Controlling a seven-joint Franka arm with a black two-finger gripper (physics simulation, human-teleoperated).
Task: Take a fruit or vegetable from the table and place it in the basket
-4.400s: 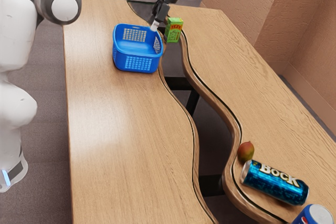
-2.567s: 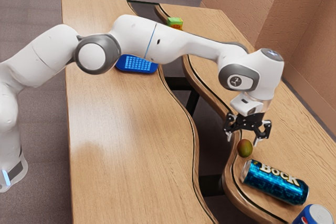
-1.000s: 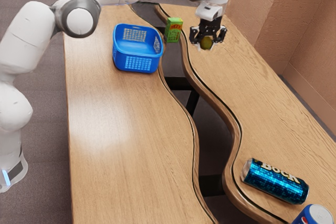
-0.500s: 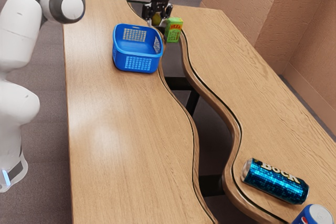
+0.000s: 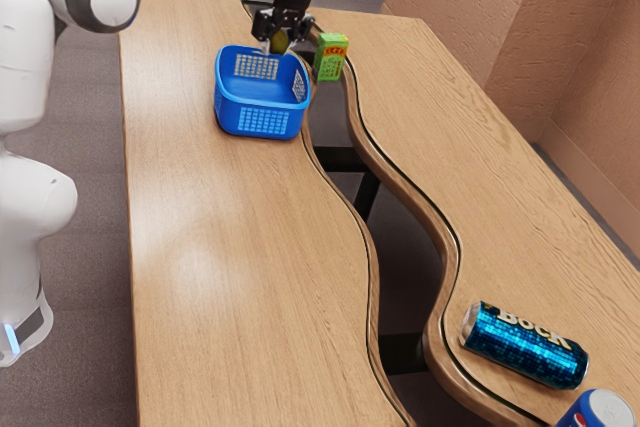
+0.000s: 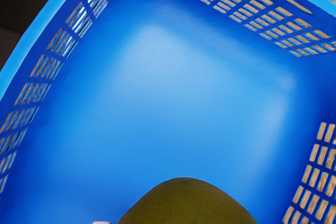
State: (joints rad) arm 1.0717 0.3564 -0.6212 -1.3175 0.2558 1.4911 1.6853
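Indoors, jaws clamp fruit (image 5: 280,42), parted its width; wooden table (image 5: 240,257), brown wall (image 5: 590,87), grey floor (image 5: 85,207).

There are two cans (image 5: 525,347), one carton (image 5: 330,60), one basket (image 5: 230,115), one fruit (image 5: 279,42).

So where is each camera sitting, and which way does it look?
Exterior view: high up beside the arm, looking down over the table, blue basket, green box and two cans; the arm and its gripper, holding the fruit, show.
Wrist view: rides by the gripper, facing down into the blue basket; a tiny pale bit at the lower edge may be a fingertip.
Both share the blue basket and the fruit.
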